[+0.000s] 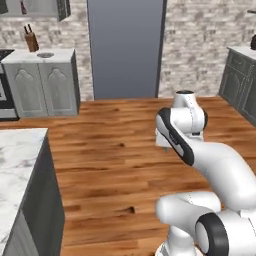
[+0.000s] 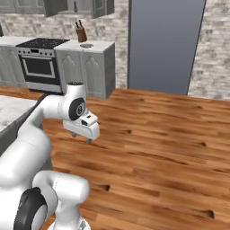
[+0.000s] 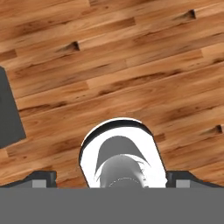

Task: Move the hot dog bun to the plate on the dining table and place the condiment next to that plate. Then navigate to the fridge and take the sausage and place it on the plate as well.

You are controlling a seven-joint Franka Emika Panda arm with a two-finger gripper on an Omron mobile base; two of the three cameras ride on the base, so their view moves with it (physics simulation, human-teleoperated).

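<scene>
- Wooden plank floor [image 1: 115, 165] spreads across the kitchen, backed by a pale brick wall [image 1: 200, 45].
- At the far left of the left base view, a marble-topped bench [image 1: 17, 165] with dark grey sides juts in; its visible top is bare.
- Behind it in that view, a grey cabinet [image 1: 47, 85] stands against the wall, carrying a knife block [image 1: 31, 40] and a small round dish [image 1: 45, 55] just beside the block.
- In the right base view a stove [image 2: 39, 63] with an oven door sits directly left of that same cabinet.
- Further right, a door set flush in the wall [image 1: 125, 47] rises as a tall flat grey slab to the top of the frame, closed, well apart from the robot across open floor.
- Right of the door, more grey cabinets [image 1: 240, 82] line the right edge of the left base view.
- The white arm folds over the open floor, and the gripper [image 2: 83, 132] hangs low from the wrist, pointing down at the planks.
- In the hand view the jaws stand wide apart, one dark fingertip [image 3: 39, 179] at each bottom corner, with nothing held between them.
- A dark grey panel [image 3: 8, 113] cuts into the left edge of the hand view; what it belongs to cannot be told.
</scene>
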